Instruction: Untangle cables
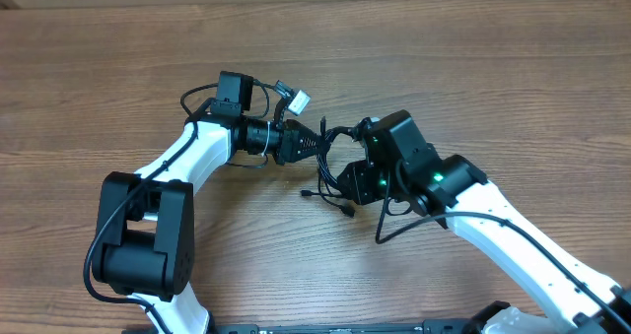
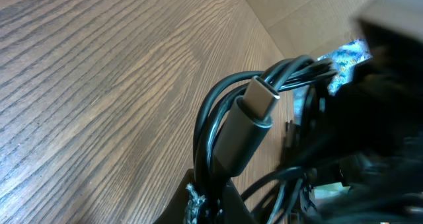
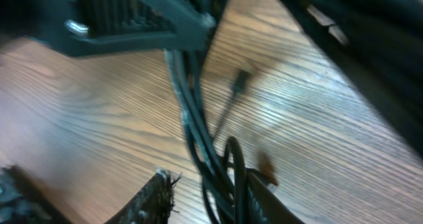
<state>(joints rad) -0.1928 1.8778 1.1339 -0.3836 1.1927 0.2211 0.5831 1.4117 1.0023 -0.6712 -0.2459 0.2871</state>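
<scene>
- Nearest the arm bases, on the bare table (image 1: 296, 275), thin loose ends (image 1: 315, 192) of the cables (image 1: 327, 147) are trailing out over the wood, just beside the right gripper (image 1: 353, 176).
- In the right wrist view, the right gripper (image 3: 211, 199) is standing partly apart. The cables (image 3: 192, 112) are running up between its fingers (image 3: 160, 192). Wood is showing between that finger and the strands, so it is straddling them rather than pinching them.
- A little further along in that view, one thin lead with a small dark plug (image 3: 241, 80) is branching off to the side above the table.
- Beyond it, the left gripper (image 3: 132, 19) is meeting the same strands from the opposite side.
- In the left wrist view, the left gripper (image 2: 211, 209) is clamping tight on the cables (image 2: 205, 131), which are looping up out of its tips.
- A silver-tipped plug (image 2: 254, 108) is lying across that loop, pointing up and away.
- From overhead, the left gripper (image 1: 301, 142) is pointing at the right one, with the tangled bundle bunching between them near the table's middle.
- Furthest back, the arm's own white camera (image 1: 296, 101) on a thin lead is sitting on the left wrist.
</scene>
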